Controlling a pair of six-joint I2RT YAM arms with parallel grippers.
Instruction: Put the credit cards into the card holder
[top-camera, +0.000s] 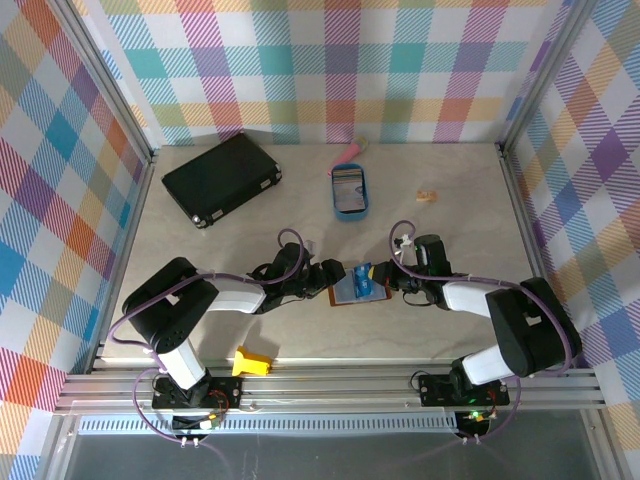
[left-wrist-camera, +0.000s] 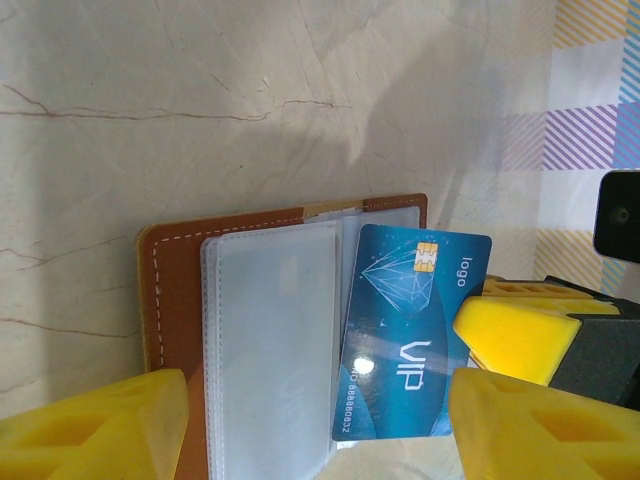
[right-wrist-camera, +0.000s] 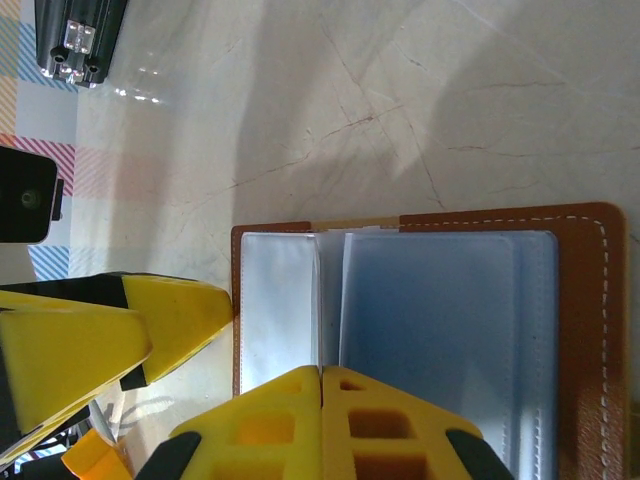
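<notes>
Card holder: the brown card holder (top-camera: 346, 293) lies open on the counter (top-camera: 460, 235), near the front edge and about midway across. Its clear sleeves face up inside the stitched leather rim (left-wrist-camera: 172, 290) (right-wrist-camera: 592, 330).
Blue card: one dark blue credit card (top-camera: 362, 272) printed "VIP" (left-wrist-camera: 405, 330) sits over the half of the holder nearer the right arm. It overlaps the sleeves and leans rather than lying flat.
Left claw: the left claw (top-camera: 327, 280) is at 9 o'clock of the holder. It is spread wide and grips nothing. Seen from the left wrist, the left claw (left-wrist-camera: 315, 405) straddles the holder, with one yellow finger (left-wrist-camera: 90, 430) on either side of the sleeves.
Right claw: the right claw (top-camera: 392, 287) is at 3 o'clock of the holder. It is closed, and the right wrist view shows the two fingers of the right claw (right-wrist-camera: 321, 372) pressed together over the sleeves.
Card against right claw: in the left wrist view a right finger (left-wrist-camera: 515, 335) touches the card's edge at 3 o'clock. I cannot tell whether the card is pinched.
Black case: the black case (top-camera: 222, 178) is at 10 o'clock of the holder, well apart.
Blue tray: the blue oval tray (top-camera: 350, 212) is at 12 o'clock of the holder.
Tan block: the tan block (top-camera: 427, 196) is at 1 o'clock, well apart.
Yellow piece: the yellow piece (top-camera: 252, 362) is at 8 o'clock, at the counter's front edge.
</notes>
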